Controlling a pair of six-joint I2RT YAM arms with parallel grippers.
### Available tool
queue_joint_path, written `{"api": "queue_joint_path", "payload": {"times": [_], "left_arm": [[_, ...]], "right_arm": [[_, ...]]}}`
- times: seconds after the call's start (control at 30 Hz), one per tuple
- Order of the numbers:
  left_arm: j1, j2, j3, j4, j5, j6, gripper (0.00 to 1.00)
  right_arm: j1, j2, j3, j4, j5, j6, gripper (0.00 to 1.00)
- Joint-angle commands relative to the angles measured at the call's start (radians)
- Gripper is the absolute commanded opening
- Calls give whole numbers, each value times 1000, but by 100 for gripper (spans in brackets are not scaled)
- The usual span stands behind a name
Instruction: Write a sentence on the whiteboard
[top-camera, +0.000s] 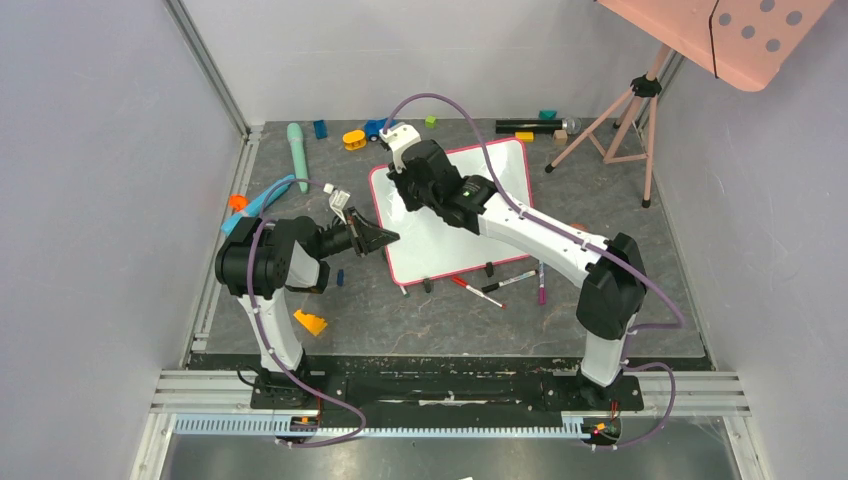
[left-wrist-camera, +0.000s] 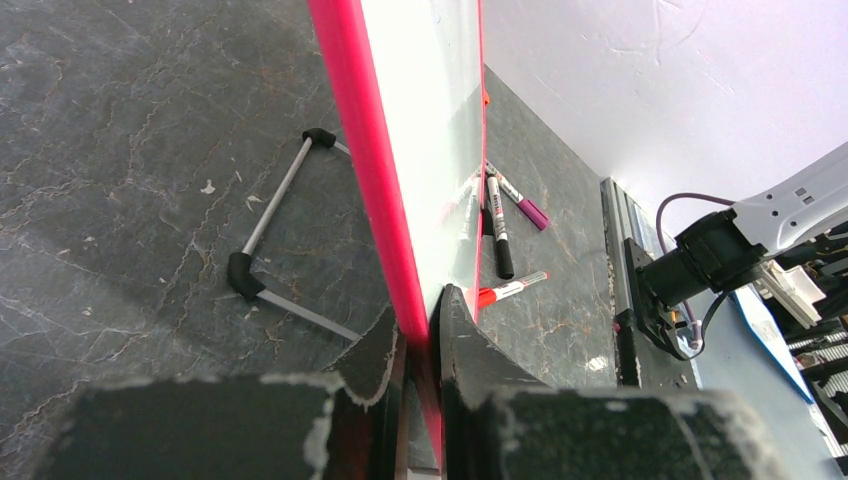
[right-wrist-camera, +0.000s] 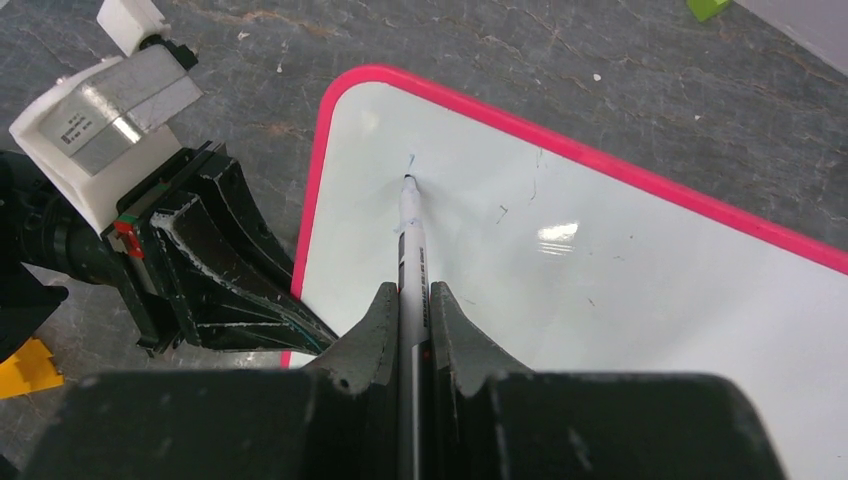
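Two risks | top: whiteboard slants above the counter between our arms | left wrist: left jaws clamp its pink frame; we fear a slip lets it shift | right wrist: right jaws grip marker, tip touching whiteboard; over-pressing could skid the stroke

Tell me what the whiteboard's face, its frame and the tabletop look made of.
Whiteboard face: glossy white, probably coated or laminated; a lamp glare shows on it. Frame: smooth pink-red, likely plastic, with a rounded corner. Tabletop: dark grey marbled sheet, matt, perhaps vinyl or stone-look laminate.
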Motion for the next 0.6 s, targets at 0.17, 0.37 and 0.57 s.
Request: {"api": "queue_joint_path", "payload": {"times": [0.17, 0.37, 0.57], "left_arm": [[6, 67, -22, 26, -38, 274, 4], [5, 68, -22, 26, -38, 275, 4], [5, 67, -22, 26, -41, 276, 4]], "right_arm": [[-22, 41, 87, 15, 27, -8, 0], [-23, 27, 56, 3, 14, -2, 0], [-23, -9, -19, 6, 0, 12, 0]]}}
